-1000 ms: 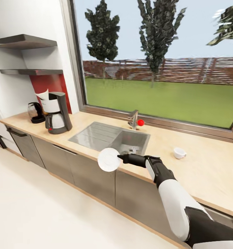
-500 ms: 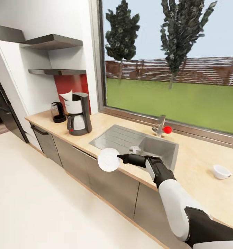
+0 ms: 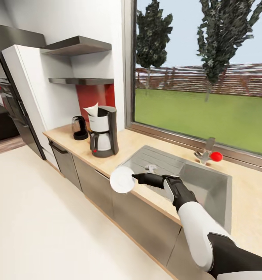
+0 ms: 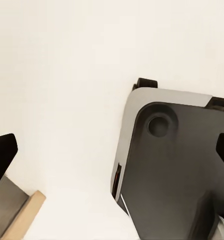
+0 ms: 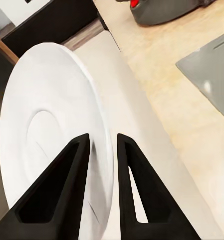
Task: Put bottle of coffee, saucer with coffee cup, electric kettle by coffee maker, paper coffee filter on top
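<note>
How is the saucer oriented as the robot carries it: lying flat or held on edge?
On edge: the saucer faces sideways in the head view, its rim pinched between the right end effector fingers.

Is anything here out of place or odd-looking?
Mildly: the saucer isn't flat on anything. The right gripper pinches its rim and holds it on edge in front of the kitchen countertop, over the floor. The coffee maker and electric kettle stand upright.

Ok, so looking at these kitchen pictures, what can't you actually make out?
- Head view: the electric kettle is small and partly behind the coffee maker; its lid detail is unclear.
- Head view: what lies on the kitchen shelf is hidden; it shows from below.
- Right wrist view: the saucer runs off the edge.
- Left wrist view: the left gripper fingers are cut off.
</note>
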Controlling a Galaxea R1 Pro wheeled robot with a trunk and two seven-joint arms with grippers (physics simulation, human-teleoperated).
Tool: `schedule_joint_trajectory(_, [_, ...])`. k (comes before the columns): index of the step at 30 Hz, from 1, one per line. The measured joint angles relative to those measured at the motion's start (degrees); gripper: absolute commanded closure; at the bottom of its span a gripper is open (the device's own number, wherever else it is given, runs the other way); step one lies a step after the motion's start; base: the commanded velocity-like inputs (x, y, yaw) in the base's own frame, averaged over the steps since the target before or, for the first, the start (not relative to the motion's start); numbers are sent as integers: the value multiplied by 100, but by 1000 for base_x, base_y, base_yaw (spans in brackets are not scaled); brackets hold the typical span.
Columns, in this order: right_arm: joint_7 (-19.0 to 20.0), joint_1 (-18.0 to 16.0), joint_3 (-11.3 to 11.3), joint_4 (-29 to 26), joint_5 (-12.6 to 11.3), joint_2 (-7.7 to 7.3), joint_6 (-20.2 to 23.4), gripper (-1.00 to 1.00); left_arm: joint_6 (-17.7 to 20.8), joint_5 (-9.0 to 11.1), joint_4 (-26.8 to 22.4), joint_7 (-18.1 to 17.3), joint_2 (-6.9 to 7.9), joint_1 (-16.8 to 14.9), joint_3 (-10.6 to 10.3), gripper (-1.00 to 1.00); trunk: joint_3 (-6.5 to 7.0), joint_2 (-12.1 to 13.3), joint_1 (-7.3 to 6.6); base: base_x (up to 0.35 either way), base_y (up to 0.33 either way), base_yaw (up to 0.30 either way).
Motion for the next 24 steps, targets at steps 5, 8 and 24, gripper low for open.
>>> schedule_joint_trajectory(5, [-3,-1,-4,205,4,0,-21,100,0,0,0,-1,-11,0,1,-100,0,0,0,333,97,0])
schedule_joint_trajectory(8, [-15,0,-8,222,1,0,-18,100,0,0,-1,-1,-9,0,0,-100,0,0,0,333,102,0])
schedule_joint_trajectory(24, [-38,0,-20,404,3,1,-17,100,1,0,-6,4,-11,0,2,-100,0,0,0,307,177,0])
